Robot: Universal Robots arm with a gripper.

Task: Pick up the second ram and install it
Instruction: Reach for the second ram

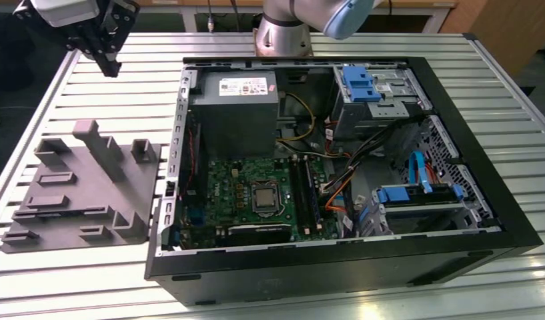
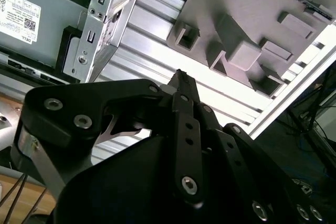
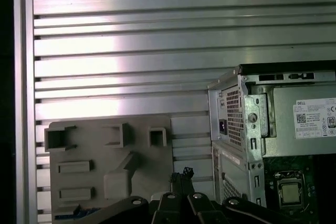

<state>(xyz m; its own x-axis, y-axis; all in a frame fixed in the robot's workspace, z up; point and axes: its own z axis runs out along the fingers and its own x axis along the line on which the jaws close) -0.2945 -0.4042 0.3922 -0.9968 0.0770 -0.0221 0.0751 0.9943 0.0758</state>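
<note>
Where the tool (image 1: 109, 69) hangs: over the counter's (image 1: 121, 100) far corner, exterior view's left, clenched on nothing.
Second ram (image 3: 79, 213): seemingly the blue sliver on the grey holder (image 3: 105, 171); uncertain.
Risk: descending clenched, the tool would strike the holder's posts.

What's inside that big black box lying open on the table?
A green circuit board, a grey metal power box, blue plastic clips on drive cages, and loose cables. Whatever lies beneath the power box and cages is covered.
</note>
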